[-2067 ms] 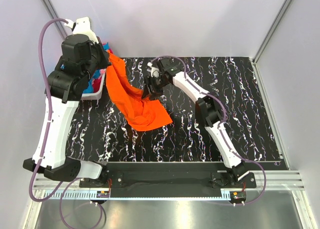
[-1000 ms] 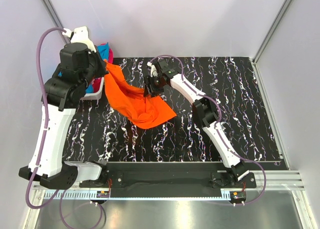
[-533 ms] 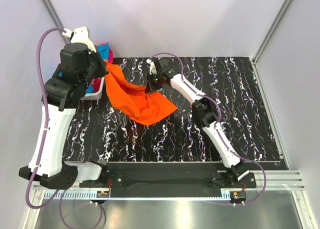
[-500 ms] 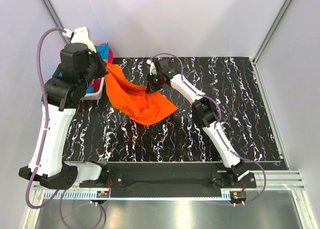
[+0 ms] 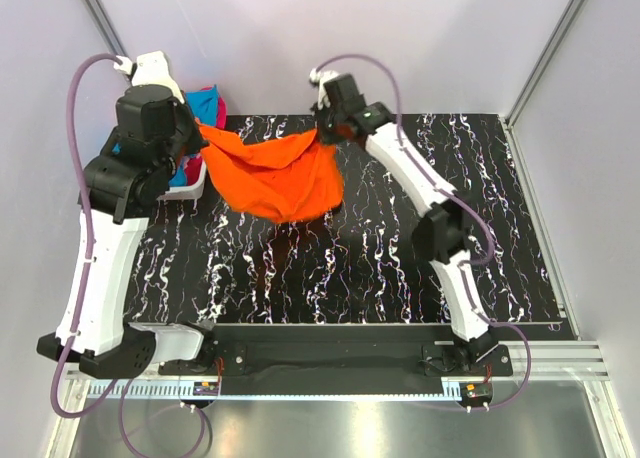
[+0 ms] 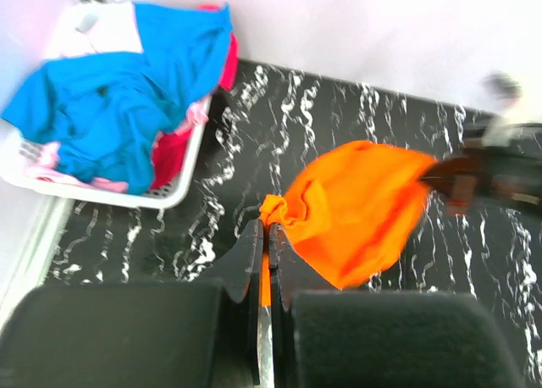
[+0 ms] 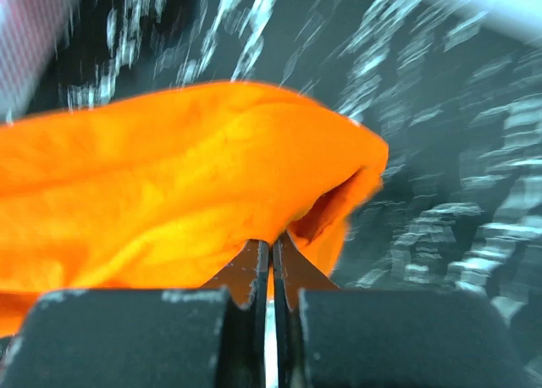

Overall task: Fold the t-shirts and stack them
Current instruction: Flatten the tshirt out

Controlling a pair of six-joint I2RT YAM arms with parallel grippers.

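The left gripper and right gripper are each pinching a corner of the orange shirt, which hangs slack between them just beside the basket; lowering both evenly, cloth pulled taut, is looking wisest.

The left gripper is closed, its two dark fingers pinching a bunched corner of the orange t-shirt. The shirt spans across the black marbled table, and its far corner runs to the right gripper, which appears blurred near the right edge. At upper left, a white slatted basket holds a crumpled blue t-shirt lying over red cloth and pink cloth.
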